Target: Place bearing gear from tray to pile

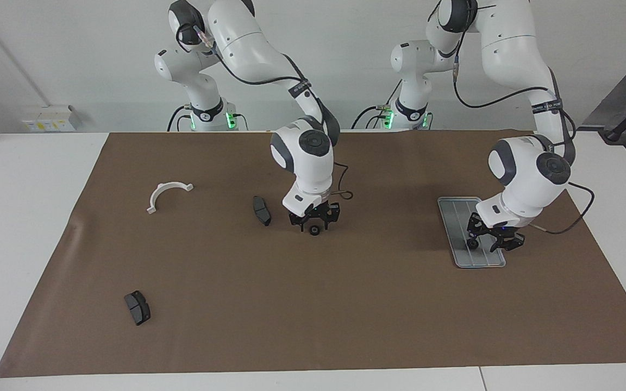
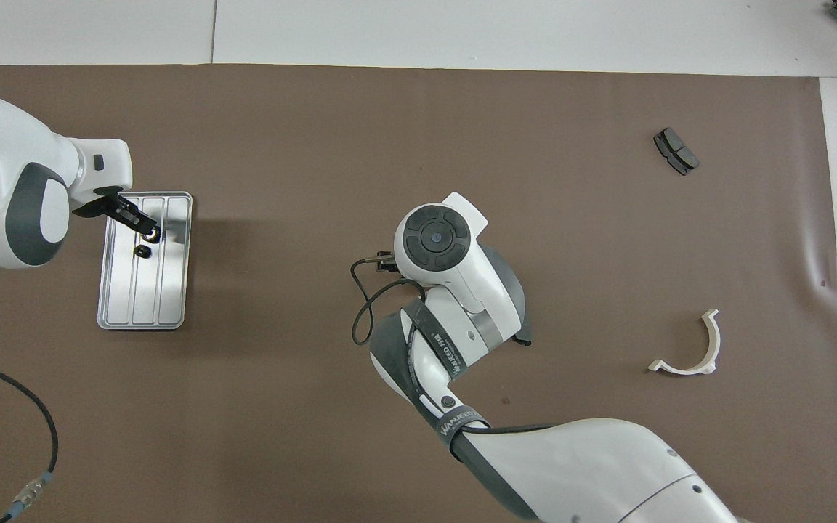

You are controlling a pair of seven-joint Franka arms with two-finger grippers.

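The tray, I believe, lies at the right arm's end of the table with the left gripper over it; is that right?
Not quite: the facing view shows the tray at the left arm's end, with the left gripper over it.

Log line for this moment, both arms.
left tool: over tray, at a bearing gear | right tool: down over bearing gear on mat, beside brake pad

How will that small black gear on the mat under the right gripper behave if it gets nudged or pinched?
The bearing gear looks round and squat, so on its flat face it would probably slide, not tip; on edge it may roll. It is tiny beside the right gripper, so probably light and easily knocked aside. It looks rigid, unlikely to deform.
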